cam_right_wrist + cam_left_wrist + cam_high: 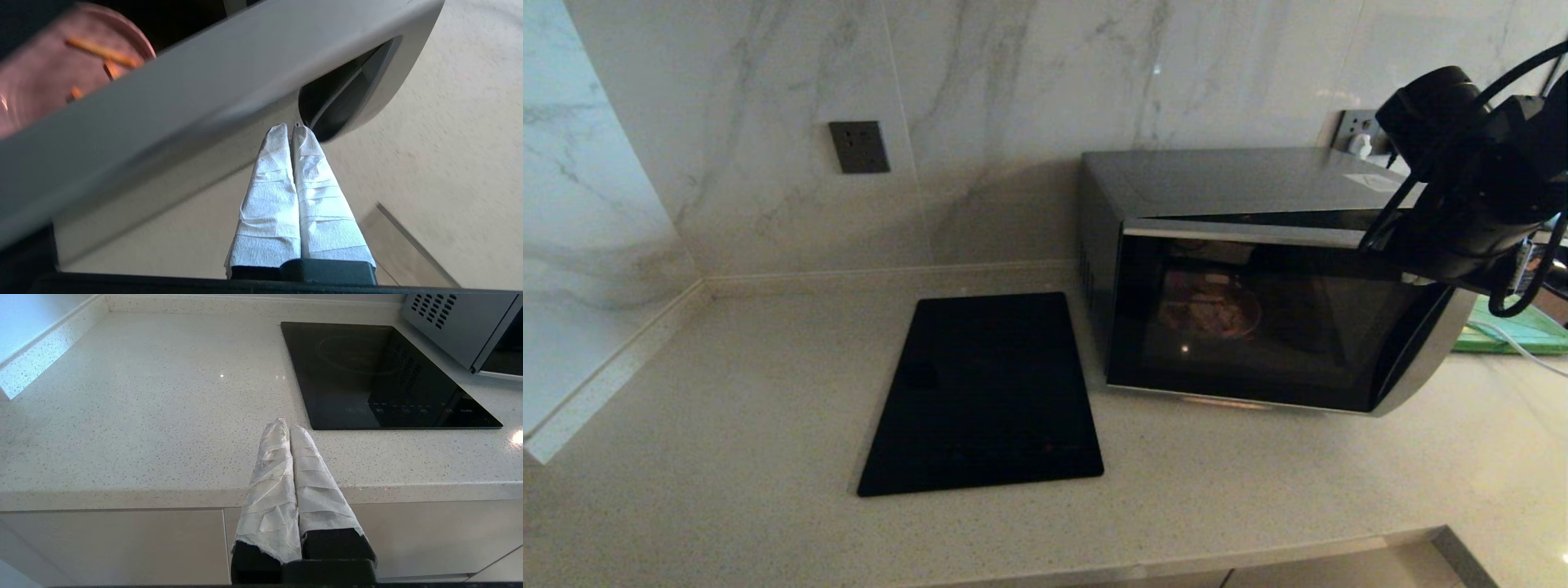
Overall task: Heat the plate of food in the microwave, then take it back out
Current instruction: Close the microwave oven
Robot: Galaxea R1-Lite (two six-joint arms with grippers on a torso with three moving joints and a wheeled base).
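The plate of food (pixel 1207 309) is seen in the head view only dimly, through the dark glass of the microwave (pixel 1258 278) at right of centre; in the right wrist view it (pixel 61 77) shows plainly at upper left, pinkish, with orange sticks on it. The right gripper (pixel 292 127) is shown with jaws pressed together, empty, its tips beside the door's curved silver handle. The left gripper (pixel 284 425) is shown only in its wrist view, jaws closed, empty, before the tabletop (pixel 143 416) edge near the black slab (pixel 380 375).
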